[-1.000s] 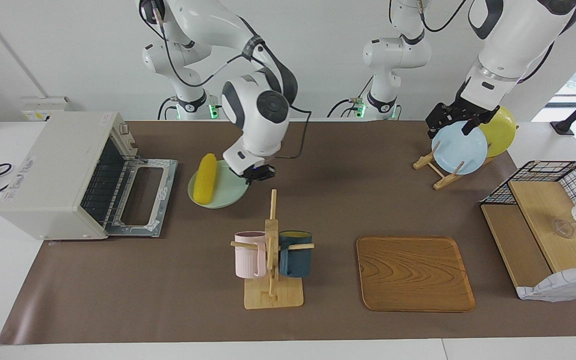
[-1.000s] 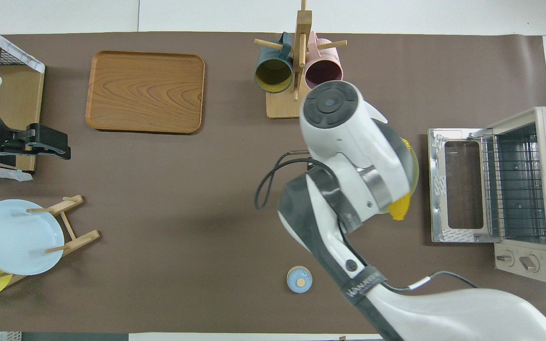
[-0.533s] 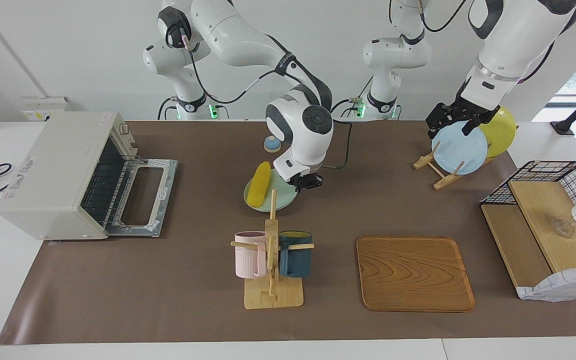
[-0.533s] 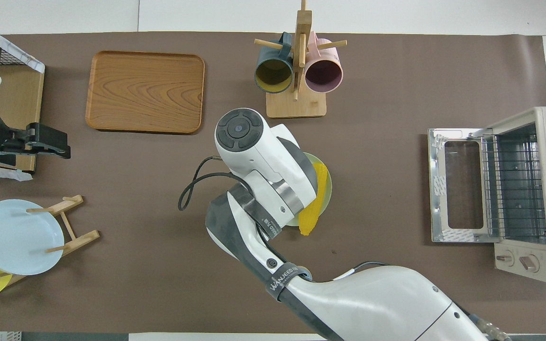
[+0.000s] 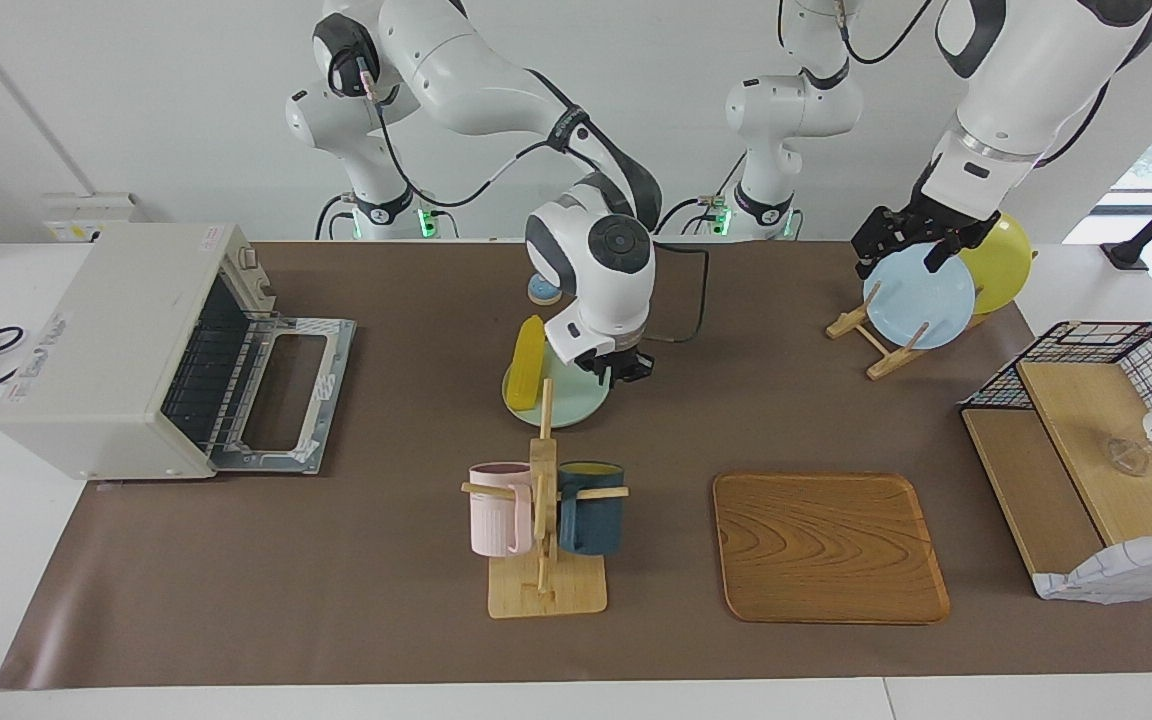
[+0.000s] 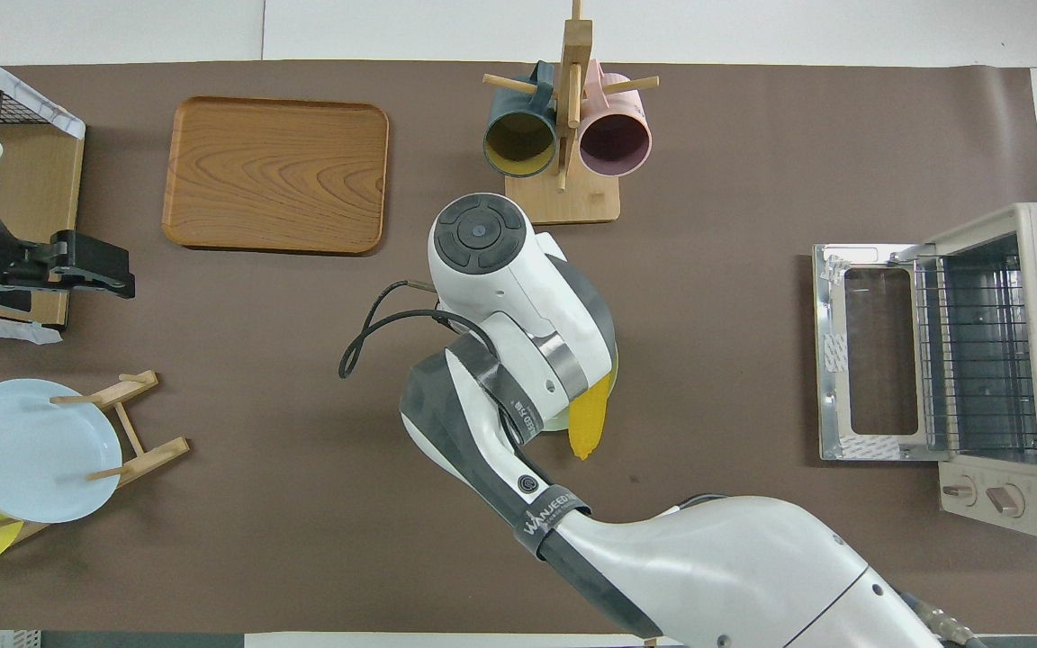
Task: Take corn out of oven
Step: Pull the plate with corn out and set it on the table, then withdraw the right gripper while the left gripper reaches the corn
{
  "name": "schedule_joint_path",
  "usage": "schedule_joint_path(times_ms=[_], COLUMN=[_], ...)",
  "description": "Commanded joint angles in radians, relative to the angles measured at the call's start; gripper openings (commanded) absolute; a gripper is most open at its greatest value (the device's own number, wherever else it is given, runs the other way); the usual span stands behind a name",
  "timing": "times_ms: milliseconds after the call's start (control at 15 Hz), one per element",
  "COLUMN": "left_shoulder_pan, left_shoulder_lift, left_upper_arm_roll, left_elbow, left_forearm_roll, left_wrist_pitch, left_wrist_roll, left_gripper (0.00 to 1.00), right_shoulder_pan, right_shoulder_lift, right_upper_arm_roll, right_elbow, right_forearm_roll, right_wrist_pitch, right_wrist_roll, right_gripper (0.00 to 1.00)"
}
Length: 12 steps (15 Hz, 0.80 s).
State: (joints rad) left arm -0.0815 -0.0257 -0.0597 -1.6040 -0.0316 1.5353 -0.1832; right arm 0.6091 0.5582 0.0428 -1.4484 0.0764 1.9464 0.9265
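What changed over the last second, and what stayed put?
The right gripper carried the green plate with the corn away from the open oven toward the table's middle, near the mug rack. The left gripper stayed over the blue plate.

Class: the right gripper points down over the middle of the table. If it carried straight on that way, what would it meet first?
Most likely the green plate whose rim the right gripper is letting go of, then the table under it; the plate's height is unclear.

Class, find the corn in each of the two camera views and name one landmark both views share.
Facing view: the corn lies on the green plate, nearer the robots than the mug rack.
Overhead view: the corn pokes out beneath the right arm.
Shared landmark: the mug rack.
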Motion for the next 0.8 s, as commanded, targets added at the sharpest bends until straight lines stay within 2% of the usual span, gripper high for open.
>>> schedule_joint_path(times_ms=[0, 200, 267, 333, 467, 600, 733], left_shoulder_pan=[0.003, -0.003, -0.004, -0.010, -0.073, -0.118, -0.180], left_shoulder_lift=[-0.023, -0.019, -0.013, -0.005, 0.023, 0.041, 0.088], left_upper_arm_roll=[-0.003, -0.005, -0.006, -0.009, -0.008, -0.009, -0.008], left_elbow=[-0.031, -0.030, -0.031, -0.033, -0.036, -0.065, -0.076], left_forearm_roll=[-0.010, -0.011, -0.013, -0.013, -0.013, -0.028, -0.045], left_wrist_pitch=[0.023, 0.037, 0.040, 0.048, 0.066, 0.121, 0.166], left_wrist_roll=[0.007, 0.007, 0.007, 0.007, -0.005, -0.021, -0.071], left_gripper=[1.00, 1.00, 1.00, 1.00, 1.00, 1.00, 1.00], right_shoulder_pan=[-0.061, -0.133, -0.152, -0.178, -0.282, -0.379, -0.385], right_shoulder_lift=[-0.046, -0.107, -0.122, -0.129, -0.168, -0.230, -0.276], right_upper_arm_roll=[0.002, 0.002, 0.002, 0.002, 0.003, 0.003, 0.002], right_elbow=[-0.020, -0.023, -0.035, -0.049, -0.159, -0.341, -0.478], right_forearm_roll=[-0.020, -0.148, -0.214, -0.257, -0.293, -0.302, -0.366], right_wrist_pitch=[-0.004, -0.111, -0.168, -0.206, -0.219, -0.146, -0.072], right_wrist_roll=[-0.101, -0.225, -0.292, -0.319, -0.334, -0.383, -0.374], right_gripper=[0.36, 0.06, 0.00, 0.00, 0.00, 0.00, 0.00])
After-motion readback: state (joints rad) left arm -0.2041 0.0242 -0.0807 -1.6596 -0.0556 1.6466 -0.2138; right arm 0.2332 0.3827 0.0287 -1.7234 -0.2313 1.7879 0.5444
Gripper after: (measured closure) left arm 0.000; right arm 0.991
